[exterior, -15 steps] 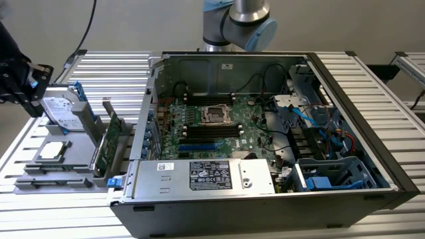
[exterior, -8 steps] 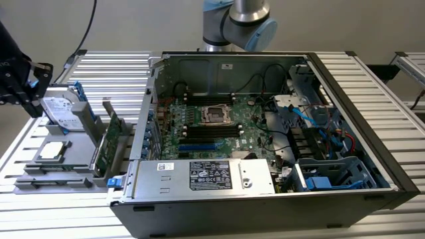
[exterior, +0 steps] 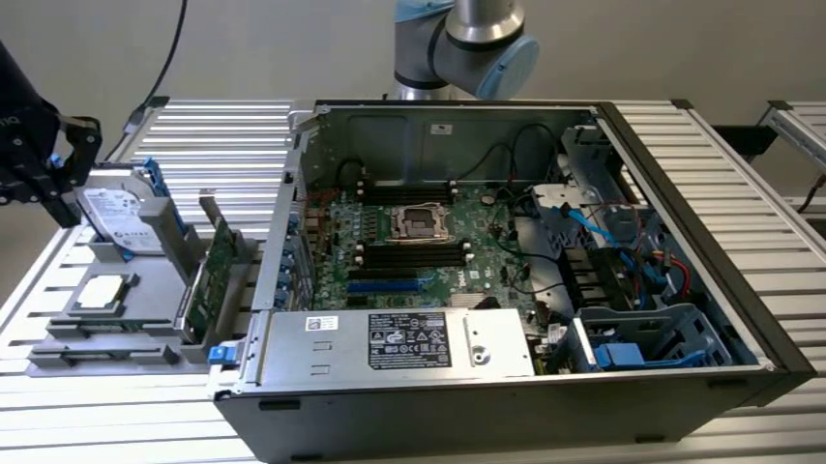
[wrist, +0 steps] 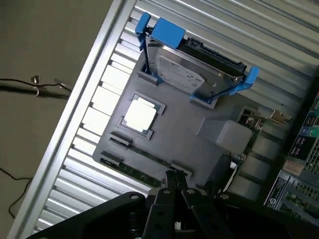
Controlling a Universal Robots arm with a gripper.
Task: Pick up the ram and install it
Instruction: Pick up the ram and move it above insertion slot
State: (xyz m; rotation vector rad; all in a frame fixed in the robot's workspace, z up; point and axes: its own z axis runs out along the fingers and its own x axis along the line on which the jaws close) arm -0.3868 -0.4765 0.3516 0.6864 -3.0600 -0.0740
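Observation:
The ram (wrist: 133, 172) is a thin green stick lying edge-up in a slot along one side of the grey holder tray (wrist: 189, 134). My gripper (wrist: 174, 180) hangs above the tray with its black fingertips pressed together and nothing between them. In the wrist view the tips line up with one end of the ram, well above it. In the exterior view the gripper (exterior: 54, 198) is at the far left, over the tray (exterior: 142, 319) and beside the hard drive. The open computer case (exterior: 516, 242) shows the motherboard's dark memory slots (exterior: 410, 253).
The tray also holds a silver hard drive (wrist: 189, 74) in blue brackets, a square processor (wrist: 141, 113) and an upright green expansion card (exterior: 207, 280). The case wall stands right of the tray. A slatted metal table (exterior: 116, 416) carries everything, and a cable (wrist: 30, 87) lies off the table's edge.

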